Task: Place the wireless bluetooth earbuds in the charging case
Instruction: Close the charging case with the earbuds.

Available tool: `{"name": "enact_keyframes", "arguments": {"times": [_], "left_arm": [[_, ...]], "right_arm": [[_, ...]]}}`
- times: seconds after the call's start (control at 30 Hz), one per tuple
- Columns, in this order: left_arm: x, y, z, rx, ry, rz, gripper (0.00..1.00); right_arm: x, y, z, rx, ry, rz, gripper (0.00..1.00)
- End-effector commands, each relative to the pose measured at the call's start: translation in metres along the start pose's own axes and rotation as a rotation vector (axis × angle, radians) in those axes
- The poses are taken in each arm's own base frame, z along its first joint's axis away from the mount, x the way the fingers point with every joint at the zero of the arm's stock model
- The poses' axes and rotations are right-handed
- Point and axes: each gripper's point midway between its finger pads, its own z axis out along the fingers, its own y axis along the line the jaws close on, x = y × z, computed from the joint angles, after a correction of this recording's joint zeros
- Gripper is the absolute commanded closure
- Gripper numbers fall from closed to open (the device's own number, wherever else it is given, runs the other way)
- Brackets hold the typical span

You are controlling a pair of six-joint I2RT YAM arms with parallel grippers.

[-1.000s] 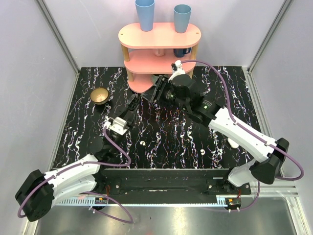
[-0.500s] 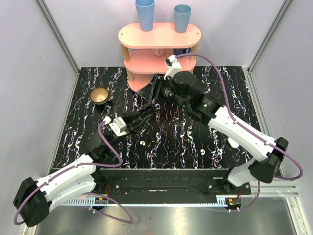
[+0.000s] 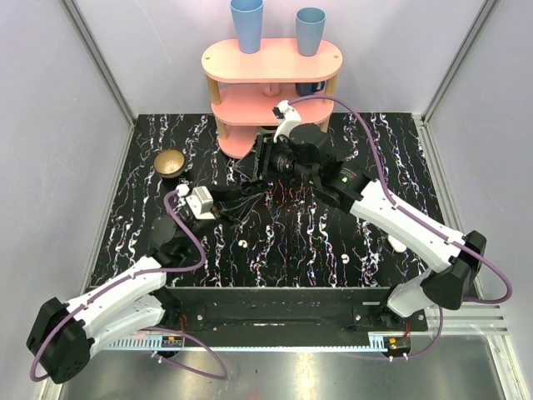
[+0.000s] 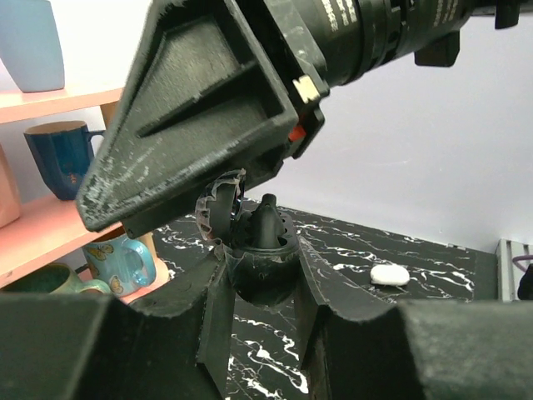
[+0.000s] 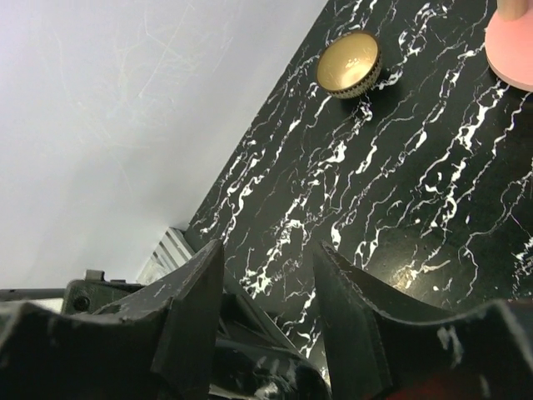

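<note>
The charging case (image 3: 398, 244) is a small smooth white pebble lying flat on the black marbled table (image 3: 133, 233), at the right side, just beside my right arm's forearm. From the left wrist camera its long axis runs across the view, and I can't make out a lid seam. The two earbuds are white specks on the table, one near the middle (image 3: 241, 243) and one further right (image 3: 345, 259), well apart from each other; they're too small to tell which way they point.

My left gripper (image 3: 247, 196) has its jaws closed on a small black round thing (image 4: 265, 265). My right gripper (image 5: 266, 275) hangs right over it, jaws about half open. I can't tell whether they touch it.
</note>
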Motion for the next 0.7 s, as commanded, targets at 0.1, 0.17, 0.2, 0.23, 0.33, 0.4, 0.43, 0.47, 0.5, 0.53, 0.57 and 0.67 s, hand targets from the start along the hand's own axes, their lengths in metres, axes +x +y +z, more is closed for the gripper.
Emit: {"name": "enact_keyframes", "arguments": {"times": [0.1, 0.17, 0.2, 0.23, 0.33, 0.4, 0.43, 0.47, 0.5, 0.53, 0.57, 0.67], "left_arm": [[-0.045, 0.003, 0.005, 0.017, -0.142, -0.054, 1.0], [-0.046, 0.009, 0.003, -0.001, -0.152, -0.059, 1.0], [-0.046, 0.011, 0.003, -0.009, -0.154, -0.071, 1.0], [-0.046, 0.014, 0.003, -0.021, -0.156, -0.078, 1.0], [-0.046, 0.023, 0.001, -0.05, -0.157, -0.1, 1.0], [-0.044, 0.027, -0.001, -0.066, -0.156, -0.114, 1.0], [-0.042, 0.028, -0.001, -0.071, -0.148, -0.12, 1.0], [-0.042, 0.03, -0.002, -0.076, -0.145, -0.124, 1.0], [-0.042, 0.031, -0.002, -0.081, -0.144, -0.148, 1.0], [-0.043, 0.034, -0.004, -0.088, -0.15, -0.156, 1.0], [-0.043, 0.035, -0.005, -0.093, -0.156, -0.167, 1.0], [-0.042, 0.04, -0.008, -0.114, -0.154, -0.197, 1.0]], "right_arm": [[-0.003, 0.005, -0.014, -0.014, -0.011, -0.05, 0.45], [0.001, 0.002, -0.014, -0.004, -0.001, -0.053, 0.45], [0.004, -0.001, -0.015, 0.0, 0.008, -0.054, 0.45], [0.004, 0.0, -0.016, -0.001, 0.004, -0.054, 0.45], [0.007, -0.004, -0.018, 0.009, 0.007, -0.057, 0.45], [0.011, -0.008, -0.019, 0.016, 0.013, -0.062, 0.44], [0.009, -0.013, -0.019, 0.043, 0.0, -0.059, 0.44], [0.008, -0.016, -0.02, 0.059, -0.01, -0.058, 0.44], [0.006, -0.022, -0.02, 0.088, -0.026, -0.064, 0.43], [0.0, -0.026, -0.023, 0.115, -0.051, -0.071, 0.43], [-0.002, -0.029, -0.024, 0.129, -0.061, -0.084, 0.43], [-0.002, -0.035, -0.024, 0.158, -0.068, -0.091, 0.44]]}}
